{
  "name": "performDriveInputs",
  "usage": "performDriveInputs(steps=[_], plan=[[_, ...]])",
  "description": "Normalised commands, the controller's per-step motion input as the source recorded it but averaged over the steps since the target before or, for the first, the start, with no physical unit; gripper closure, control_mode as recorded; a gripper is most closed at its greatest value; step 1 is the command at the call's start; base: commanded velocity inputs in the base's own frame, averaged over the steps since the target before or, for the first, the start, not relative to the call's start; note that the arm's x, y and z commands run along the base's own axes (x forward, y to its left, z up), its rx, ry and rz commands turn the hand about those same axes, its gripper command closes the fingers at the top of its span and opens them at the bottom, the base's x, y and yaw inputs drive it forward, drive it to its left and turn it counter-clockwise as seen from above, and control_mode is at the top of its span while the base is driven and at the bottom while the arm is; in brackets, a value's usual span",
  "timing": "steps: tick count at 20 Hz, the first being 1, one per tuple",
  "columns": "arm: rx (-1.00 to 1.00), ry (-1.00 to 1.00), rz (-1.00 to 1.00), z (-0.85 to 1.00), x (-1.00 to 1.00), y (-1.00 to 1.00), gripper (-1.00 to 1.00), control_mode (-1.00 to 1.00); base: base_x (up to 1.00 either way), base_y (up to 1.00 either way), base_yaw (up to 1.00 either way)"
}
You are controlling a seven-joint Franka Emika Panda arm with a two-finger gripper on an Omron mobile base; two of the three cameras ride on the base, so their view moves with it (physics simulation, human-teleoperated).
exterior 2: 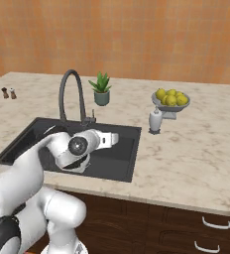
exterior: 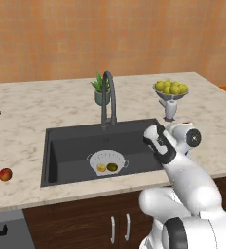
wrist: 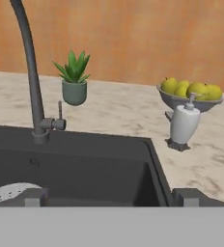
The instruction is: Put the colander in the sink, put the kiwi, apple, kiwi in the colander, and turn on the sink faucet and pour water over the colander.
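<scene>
The white colander (exterior: 107,161) sits on the floor of the dark sink (exterior: 66,146), holding the yellowish kiwi (exterior: 101,168) and the olive-green kiwi (exterior: 112,167) side by side. The apple (exterior: 5,174) lies on the marble counter (exterior: 22,131), well left of the basin. The gripper (wrist: 111,197) hangs over the sink's right part, jaws spread wide with nothing between them. The faucet (exterior: 108,97) arches at the far rim, beside a potted plant (exterior: 102,90); a soap dispenser (exterior: 170,109) and fruit bowl (exterior: 171,90) stand far right.
</scene>
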Motion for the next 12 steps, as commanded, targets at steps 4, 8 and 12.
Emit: performDriveInputs(steps=[4, 8, 12], plan=[[0.0, 0.11, -0.26, 0.97, -0.96, -0.38, -1.0, -1.0, 0.0, 0.0, 0.0], [0.0, 0.26, -0.22, 0.79, -1.0, -0.33, -1.0, -1.0, 0.0, 0.0, 0.0], [0.01, 0.36, -0.11, 0.49, -1.0, -0.04, -1.0, -1.0, 0.0, 0.0, 0.0]])
